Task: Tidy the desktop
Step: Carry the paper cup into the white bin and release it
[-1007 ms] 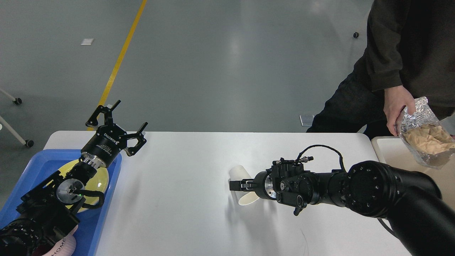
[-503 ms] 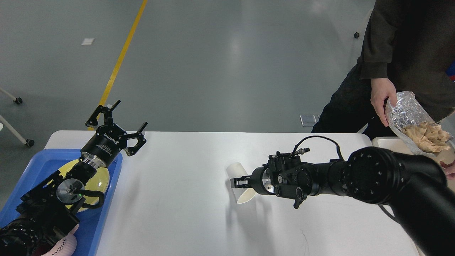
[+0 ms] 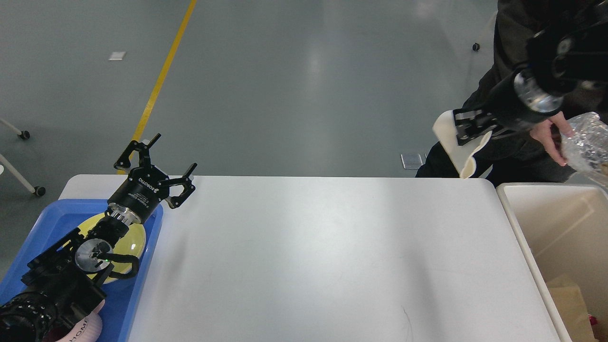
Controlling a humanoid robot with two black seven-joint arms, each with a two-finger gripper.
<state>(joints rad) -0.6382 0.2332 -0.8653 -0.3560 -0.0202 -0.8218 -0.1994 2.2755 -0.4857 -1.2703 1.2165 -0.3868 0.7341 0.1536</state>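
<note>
The desktop is a large white table top with rounded corners, bare across its middle. My right gripper is raised high above the table's far right corner and is shut on a squashed white paper cup. My left gripper is open and empty, hovering over the table's far left corner above the blue tray's far edge.
A blue tray on the left holds a yellow bowl and a pink item. A beige bin stands off the table's right edge. A person in dark clothes stands behind it holding a foil bag.
My right gripper has lifted the paper cup off the table and swung it up and to the far right, uncovering the bin. The left arm has not moved. The person's hand shifted.
</note>
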